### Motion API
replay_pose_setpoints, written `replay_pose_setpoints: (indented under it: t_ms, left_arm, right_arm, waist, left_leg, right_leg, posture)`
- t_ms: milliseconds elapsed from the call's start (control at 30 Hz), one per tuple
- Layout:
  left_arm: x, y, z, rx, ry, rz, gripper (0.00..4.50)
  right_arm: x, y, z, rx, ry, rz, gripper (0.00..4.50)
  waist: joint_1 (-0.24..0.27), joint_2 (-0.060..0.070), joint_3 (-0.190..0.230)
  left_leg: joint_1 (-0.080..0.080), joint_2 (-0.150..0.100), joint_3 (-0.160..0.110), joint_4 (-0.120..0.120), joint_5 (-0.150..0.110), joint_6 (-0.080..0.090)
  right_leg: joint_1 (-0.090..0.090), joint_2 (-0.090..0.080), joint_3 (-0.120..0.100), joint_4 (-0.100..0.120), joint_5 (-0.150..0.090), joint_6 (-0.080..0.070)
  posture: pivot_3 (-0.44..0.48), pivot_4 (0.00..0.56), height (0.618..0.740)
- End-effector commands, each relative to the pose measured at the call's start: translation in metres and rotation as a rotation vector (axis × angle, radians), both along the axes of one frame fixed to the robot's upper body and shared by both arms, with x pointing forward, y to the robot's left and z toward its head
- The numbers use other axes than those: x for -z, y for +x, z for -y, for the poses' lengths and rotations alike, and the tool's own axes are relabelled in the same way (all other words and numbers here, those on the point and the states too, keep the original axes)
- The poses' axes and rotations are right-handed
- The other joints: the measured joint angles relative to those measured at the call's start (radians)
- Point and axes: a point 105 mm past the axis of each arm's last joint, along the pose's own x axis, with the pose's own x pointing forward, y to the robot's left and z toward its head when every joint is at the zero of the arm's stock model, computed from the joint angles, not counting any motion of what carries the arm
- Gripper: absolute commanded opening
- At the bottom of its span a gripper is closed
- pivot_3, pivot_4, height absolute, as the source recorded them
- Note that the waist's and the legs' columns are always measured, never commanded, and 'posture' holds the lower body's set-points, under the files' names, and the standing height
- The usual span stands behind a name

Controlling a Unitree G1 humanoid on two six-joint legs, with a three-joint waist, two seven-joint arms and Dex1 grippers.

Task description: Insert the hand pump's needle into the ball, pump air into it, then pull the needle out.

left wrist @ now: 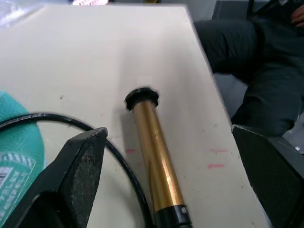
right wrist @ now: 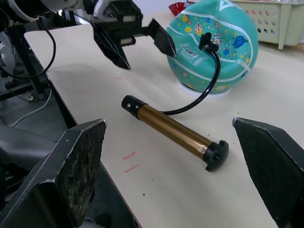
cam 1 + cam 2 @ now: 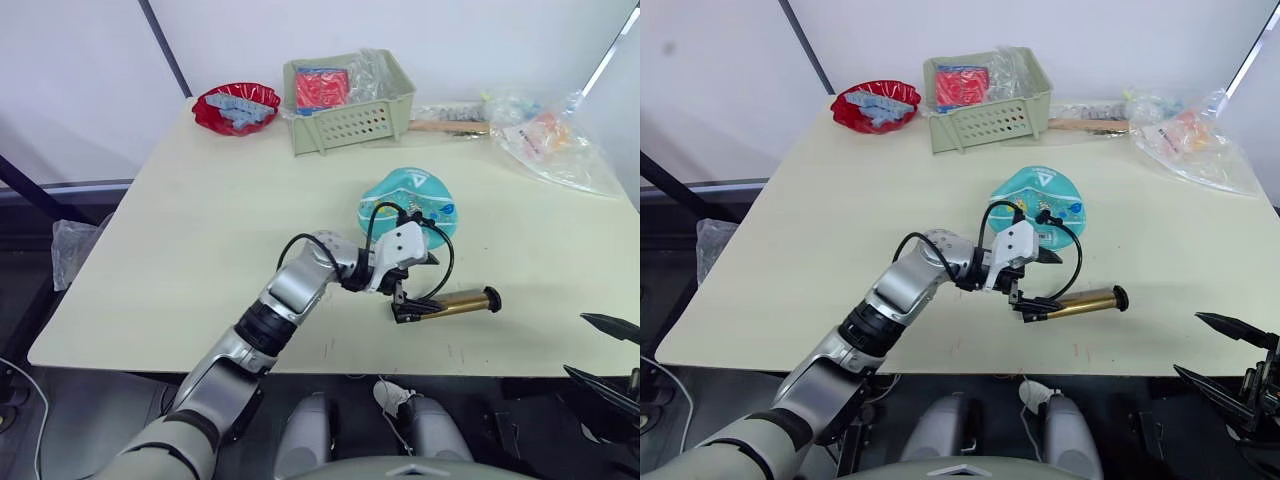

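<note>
The left end effector (image 3: 1032, 290) is hovering spread and empty just above the hose end of the hand pump (image 2: 173, 130), seemingly lining up to take the barrel, while the right end effector (image 3: 1230, 372) is waiting unclenched and holding nothing, well off the pump's handle end past the bench (image 3: 180, 230) edge. The pump is lying flat beside the ball (image 2: 216, 45), its long axis running along the bench's near edge with the handle cap pointing toward the robot's right; its hose is arcing up to the needle (image 2: 205, 42) fitting, which is sitting on the ball, apparently already inserted.
</note>
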Motion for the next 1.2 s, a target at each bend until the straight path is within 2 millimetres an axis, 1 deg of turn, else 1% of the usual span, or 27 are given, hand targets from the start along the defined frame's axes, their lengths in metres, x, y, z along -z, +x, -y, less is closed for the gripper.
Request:
replay_pose_setpoints:
  t_ms: [33, 200, 333, 467, 667, 867, 1000, 1100, 1133, 1200]
  left_arm:
    - [-0.002, -0.001, 0.017, -0.007, 0.024, 0.034, 4.45]
    - [0.016, -0.008, 0.034, -0.026, 0.081, 0.045, 4.45]
    - [0.028, -0.008, 0.040, -0.036, 0.124, 0.068, 4.45]
    - [0.037, -0.007, 0.044, -0.048, 0.154, 0.081, 4.45]
    - [0.057, -0.003, 0.047, -0.071, 0.217, 0.106, 4.45]
    - [0.069, 0.000, 0.050, -0.084, 0.247, 0.088, 4.45]
    - [0.071, 0.005, 0.052, -0.101, 0.253, 0.089, 4.45]
    - [0.070, 0.007, 0.054, -0.106, 0.245, 0.086, 3.68]
    - [0.069, 0.007, 0.054, -0.107, 0.241, 0.085, 3.15]
    - [0.069, 0.008, 0.054, -0.108, 0.238, 0.083, 2.40]
  right_arm:
    - [-0.007, 0.000, 0.001, 0.010, -0.015, 0.041, 4.50]
    - [-0.006, 0.000, 0.002, 0.019, -0.013, 0.033, 4.50]
    - [-0.006, 0.000, 0.003, 0.023, -0.016, 0.030, 4.50]
    - [-0.006, 0.000, 0.002, 0.022, -0.022, 0.029, 4.50]
    - [-0.007, -0.002, 0.001, 0.028, -0.024, 0.030, 4.50]
    - [-0.007, -0.001, 0.000, 0.037, -0.021, 0.037, 4.50]
    - [-0.007, 0.001, -0.001, 0.042, -0.017, 0.042, 4.50]
    - [-0.007, 0.001, -0.001, 0.044, -0.016, 0.042, 4.50]
    - [-0.007, 0.001, -0.002, 0.045, -0.016, 0.043, 4.50]
    - [-0.007, 0.001, -0.002, 0.046, -0.015, 0.042, 4.50]
  waist:
    - [0.000, 0.000, 0.000]
    - [-0.002, 0.000, 0.000]
    - [-0.001, -0.001, 0.000]
    - [-0.002, -0.002, 0.001]
    - [-0.001, -0.003, 0.002]
    - [-0.001, -0.004, 0.002]
    - [-0.001, -0.004, 0.002]
    - [-0.002, -0.004, 0.002]
    - [-0.002, -0.004, 0.002]
    - [-0.001, -0.004, 0.002]
  left_leg:
    - [0.000, 0.000, 0.000, 0.000, 0.000, 0.000]
    - [-0.001, 0.000, -0.001, -0.001, 0.000, 0.000]
    - [-0.001, 0.000, 0.000, -0.001, 0.000, 0.000]
    - [-0.001, 0.000, 0.000, -0.001, 0.000, 0.000]
    - [-0.002, 0.000, -0.001, -0.001, 0.000, 0.000]
    - [-0.003, 0.000, -0.001, -0.001, 0.000, 0.000]
    - [-0.003, 0.000, -0.001, -0.001, 0.000, 0.000]
    - [-0.003, 0.000, -0.001, -0.001, 0.000, 0.000]
    - [-0.003, 0.000, -0.001, -0.001, 0.000, 0.000]
    - [-0.003, 0.000, -0.001, -0.001, 0.000, 0.000]
  right_leg:
    - [0.000, 0.000, 0.000, 0.000, 0.000, 0.000]
    - [-0.001, 0.000, 0.000, 0.000, 0.000, -0.001]
    - [-0.002, 0.000, 0.000, 0.000, 0.000, 0.000]
    - [-0.002, 0.000, 0.000, 0.000, 0.000, -0.001]
    - [-0.002, 0.000, 0.000, 0.000, 0.000, -0.001]
    - [-0.003, 0.000, 0.000, 0.000, 0.000, -0.001]
    - [-0.003, 0.000, 0.000, 0.000, 0.000, -0.001]
    - [-0.003, 0.000, 0.000, 0.000, 0.000, -0.001]
    - [-0.003, 0.000, 0.000, 0.000, 0.000, -0.001]
    - [-0.003, 0.000, 0.000, 0.000, 0.000, -0.001]
  posture:
    - [0.000, 0.150, 0.738]
    - [0.000, 0.150, 0.738]
    - [0.000, 0.150, 0.738]
    - [0.000, 0.150, 0.738]
    - [0.000, 0.150, 0.738]
    - [0.000, 0.150, 0.738]
    - [0.000, 0.150, 0.738]
    - [0.000, 0.150, 0.738]
    - [0.000, 0.150, 0.738]
    - [0.000, 0.150, 0.738]
